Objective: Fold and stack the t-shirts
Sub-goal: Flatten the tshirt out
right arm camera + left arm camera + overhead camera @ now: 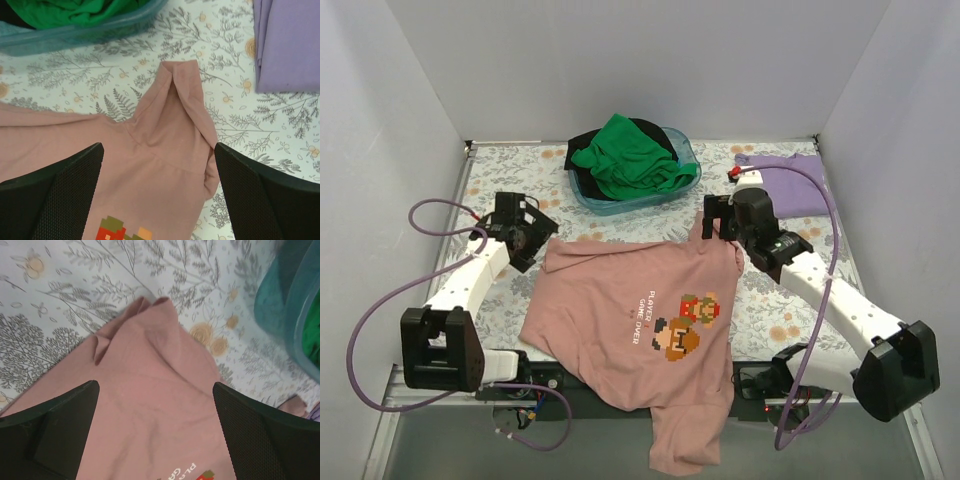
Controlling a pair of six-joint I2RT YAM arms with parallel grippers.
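Before the bin (pixel 686 148), the pink tee (pixel 620 320) was laid open, graphic up, not yet folded, its near end draped off the table (pixel 500 160). The left gripper (pixel 528 238) was poised over one far corner and the right gripper (pixel 718 222) over a sleeve. Both pairs of jaws were held wide apart, nothing gripped. Right of the bin, the lavender tee (pixel 790 185) was seen folded. Inside it, the green tee (pixel 632 160) and black tee (pixel 583 141) lay bunched. One done, it was judged; three left, no stack begun.

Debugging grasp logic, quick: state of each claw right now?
Left claw: open, over the pink t-shirt, holding nothing.
Right claw: open, over the same shirt, holding nothing.
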